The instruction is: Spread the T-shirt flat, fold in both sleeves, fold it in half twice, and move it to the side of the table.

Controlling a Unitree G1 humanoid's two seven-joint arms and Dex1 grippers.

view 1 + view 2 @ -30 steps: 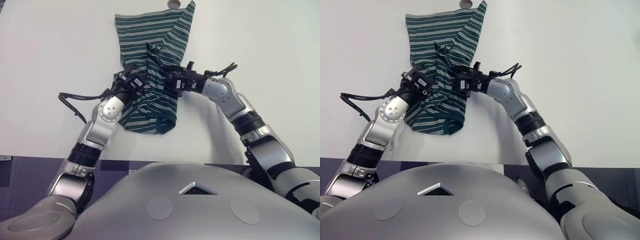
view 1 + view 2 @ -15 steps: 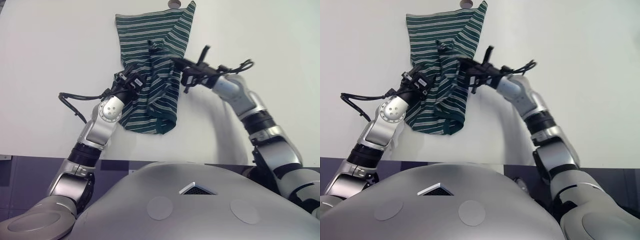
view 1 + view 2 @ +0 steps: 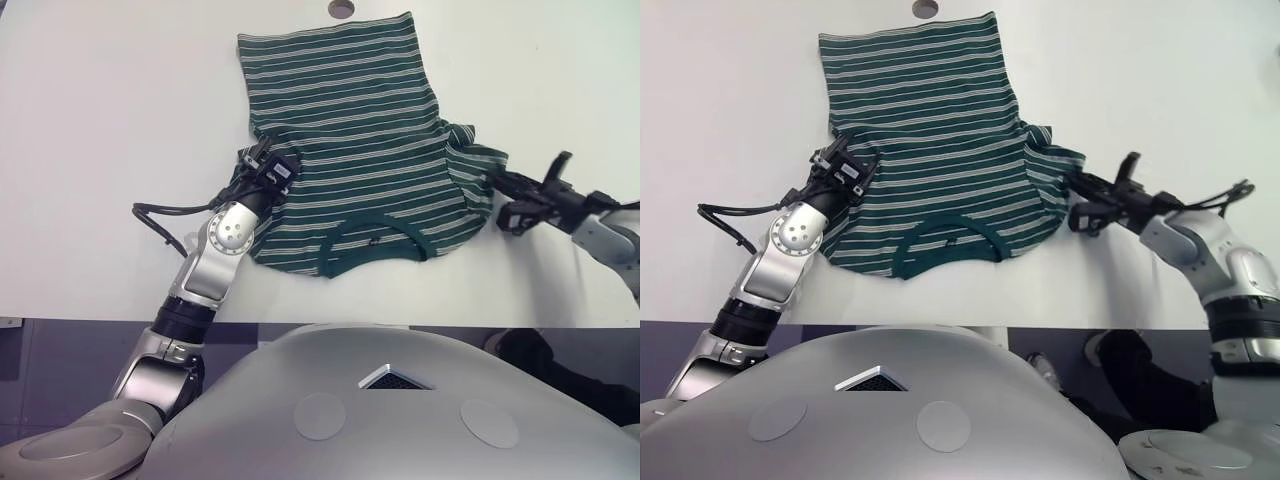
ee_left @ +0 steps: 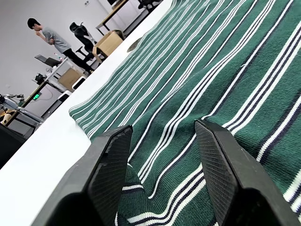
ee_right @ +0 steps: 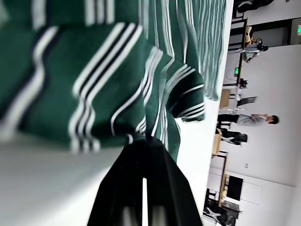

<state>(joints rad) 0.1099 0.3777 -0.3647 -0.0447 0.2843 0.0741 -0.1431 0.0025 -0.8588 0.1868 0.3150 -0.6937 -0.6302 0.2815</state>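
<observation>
T-shirt (image 3: 350, 130), green with white stripes, lies opened out on your white counter (image 3: 100, 120). Its hem (image 3: 325, 30) is at the far side, just short of a round dark spot (image 3: 341, 8) in the counter top. Its collar (image 3: 375, 235) is on the near side, toward you. The body looks mostly flat, with some bunching around the right shoulder.

Your left arm (image 3: 215, 255) reaches in from the near left, and the left jaws sit on the shirt's left shoulder edge. In the left wrist view both fingers (image 4: 110, 179) stand well apart, with striped cloth running flat beneath and between them, so they grip nothing. A black cable (image 3: 160, 212) loops off that arm onto the counter.

Your right arm (image 3: 600, 225) comes in from the right. The right jaws are closed tight on the tip of the right sleeve (image 3: 478, 165), which is drawn out to the right of the body. The right wrist view shows those fingers (image 5: 127, 188) pressed together with the sleeve's edge pinched at their tips. Whether that sleeve tip touches the counter, you cannot tell.
</observation>
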